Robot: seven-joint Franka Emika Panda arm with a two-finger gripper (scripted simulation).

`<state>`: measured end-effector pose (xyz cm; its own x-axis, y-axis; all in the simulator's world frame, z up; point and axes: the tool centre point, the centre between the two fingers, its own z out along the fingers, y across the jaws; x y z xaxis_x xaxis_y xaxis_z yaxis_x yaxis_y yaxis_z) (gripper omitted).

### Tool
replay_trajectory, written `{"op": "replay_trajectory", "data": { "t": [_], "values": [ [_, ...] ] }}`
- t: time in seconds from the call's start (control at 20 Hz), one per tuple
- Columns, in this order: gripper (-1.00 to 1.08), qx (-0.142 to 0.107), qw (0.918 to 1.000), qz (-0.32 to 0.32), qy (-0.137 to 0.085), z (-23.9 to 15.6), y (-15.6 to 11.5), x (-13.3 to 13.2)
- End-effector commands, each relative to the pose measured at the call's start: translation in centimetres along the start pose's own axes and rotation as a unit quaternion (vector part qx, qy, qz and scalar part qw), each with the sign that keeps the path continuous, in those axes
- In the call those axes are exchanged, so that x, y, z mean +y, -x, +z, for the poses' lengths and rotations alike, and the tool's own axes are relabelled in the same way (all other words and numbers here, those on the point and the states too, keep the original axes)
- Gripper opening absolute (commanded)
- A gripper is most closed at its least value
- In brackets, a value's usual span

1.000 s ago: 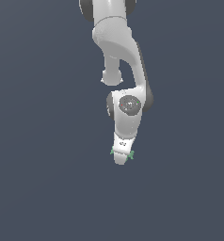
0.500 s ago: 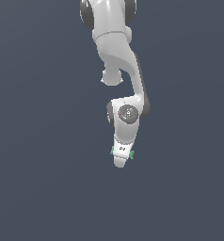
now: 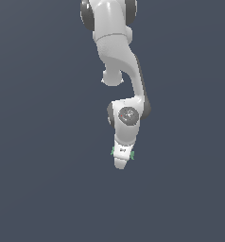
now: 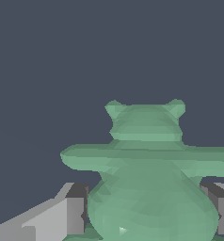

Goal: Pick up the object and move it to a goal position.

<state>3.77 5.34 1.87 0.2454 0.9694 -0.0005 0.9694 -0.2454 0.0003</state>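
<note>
The object (image 4: 147, 183) is a mint-green faceted lump with two ear-like bumps and wide side arms, and it fills the wrist view. My gripper (image 4: 147, 217) is shut on it, with one grey finger (image 4: 74, 214) pressed against each flank of its body. In the exterior view my white gripper (image 3: 120, 161) points downward at mid-frame, and only small green tips of the object (image 3: 132, 156) stick out on either side of it. The rest of the object is hidden behind the hand there.
A plain dark blue-grey surface (image 3: 43, 189) fills the background in both views. The white arm (image 3: 115, 52) reaches down from the exterior view's top. No other objects show.
The arm has folded a little and the gripper has shifted slightly lower in the exterior view. The green tips have stayed in place.
</note>
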Motion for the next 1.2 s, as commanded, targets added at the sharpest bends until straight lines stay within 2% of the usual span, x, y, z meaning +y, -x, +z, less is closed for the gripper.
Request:
{"op": "replay_trajectory", "data": {
  "t": [0.0, 0.3, 0.55, 0.85, 1.15],
  "values": [
    [-1.00, 0.000, 1.0000, 0.000, 0.000, 0.0, 0.0, 0.0],
    [-1.00, 0.000, 1.0000, 0.000, 0.000, -0.3, 0.0, 0.0],
    [-1.00, 0.000, 1.0000, 0.000, 0.000, -2.2, -0.3, 0.1],
    [-1.00, 0.000, 1.0000, -0.001, 0.000, -6.8, -1.0, 0.2],
    [-1.00, 0.000, 1.0000, -0.001, 0.000, -13.4, -2.1, 0.5]
  ]
}}
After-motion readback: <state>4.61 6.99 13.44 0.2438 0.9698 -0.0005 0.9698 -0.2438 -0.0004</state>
